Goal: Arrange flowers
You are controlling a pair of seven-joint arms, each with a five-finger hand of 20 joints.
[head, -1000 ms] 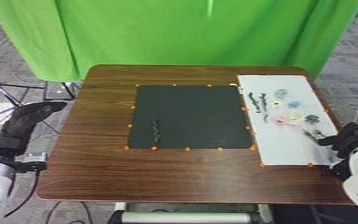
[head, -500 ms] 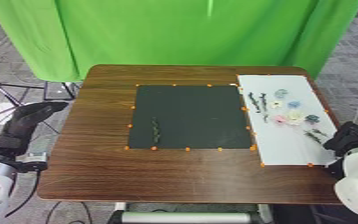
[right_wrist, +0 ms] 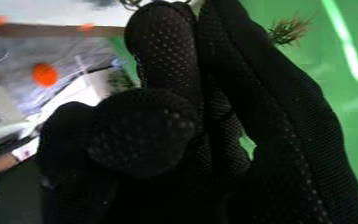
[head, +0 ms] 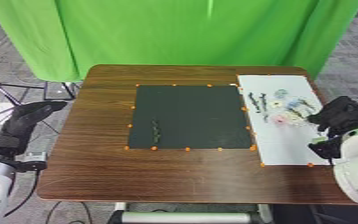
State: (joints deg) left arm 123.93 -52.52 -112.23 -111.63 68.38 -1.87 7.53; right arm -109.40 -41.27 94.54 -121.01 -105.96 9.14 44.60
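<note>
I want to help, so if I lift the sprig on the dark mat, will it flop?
The sprig is long and thin, so it's probably very light and may bend a little. Its uneven, bumpy outline would likely stop it rolling far across the mat.

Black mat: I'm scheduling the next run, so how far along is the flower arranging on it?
It looks barely begun: one thin sprig lies on the black mat. The right hand appears to hold a green sprig. Left to place are the dark twigs, the pink flower and other blooms on the white sheet.
</note>
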